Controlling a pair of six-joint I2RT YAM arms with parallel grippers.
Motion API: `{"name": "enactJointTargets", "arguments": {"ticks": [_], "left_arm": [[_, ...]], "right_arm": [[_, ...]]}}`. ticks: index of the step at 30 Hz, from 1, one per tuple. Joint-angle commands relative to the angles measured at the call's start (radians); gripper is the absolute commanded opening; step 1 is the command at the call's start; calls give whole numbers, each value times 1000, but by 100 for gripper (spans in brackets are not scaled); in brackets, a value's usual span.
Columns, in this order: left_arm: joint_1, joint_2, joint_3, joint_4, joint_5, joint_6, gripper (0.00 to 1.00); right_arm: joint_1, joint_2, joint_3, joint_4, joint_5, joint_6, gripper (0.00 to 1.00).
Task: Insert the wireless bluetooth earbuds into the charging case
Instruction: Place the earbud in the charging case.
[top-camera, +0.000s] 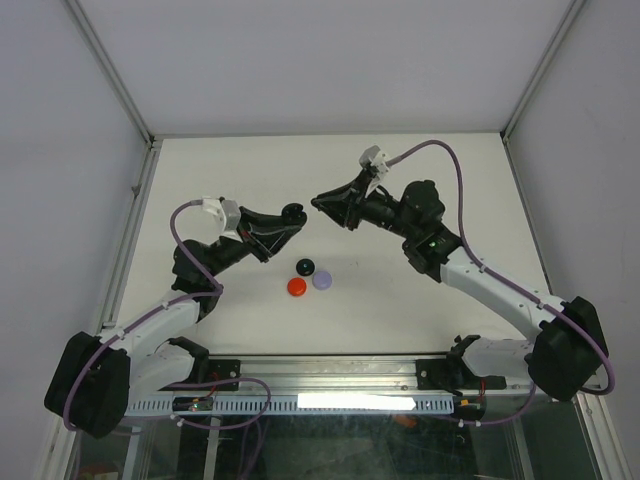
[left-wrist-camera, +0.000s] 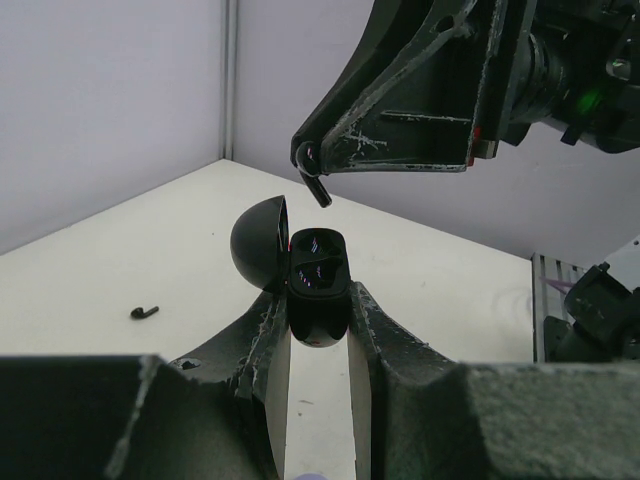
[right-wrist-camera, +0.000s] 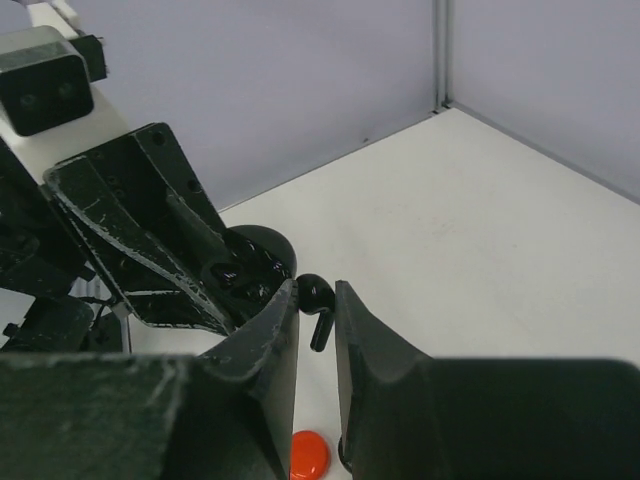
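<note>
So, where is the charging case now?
Left wrist view, centre: the open charging case is held in the left gripper, just below the black earbud in the right gripper.

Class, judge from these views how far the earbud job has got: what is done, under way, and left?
Done: the charging case is open and gripped by the left hand. In hand: the right hand pinches a black earbud just above the case, not yet seated. Left: seat it, then probably fetch the second earbud lying on the table.
</note>
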Motion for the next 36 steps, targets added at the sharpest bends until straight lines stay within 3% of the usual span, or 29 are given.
{"name": "enactJointTargets", "arguments": {"ticks": [1, 14, 36], "left_arm": [[-1, 9, -9, 118, 44, -25, 0], [-3, 51, 21, 160, 95, -93, 0], [-11, 54, 34, 247, 84, -279, 0]], "right_arm": [[9, -48, -10, 201, -92, 47, 21], [35, -24, -16, 304, -171, 52, 20], [60, 16, -14, 255, -153, -36, 20]]}}
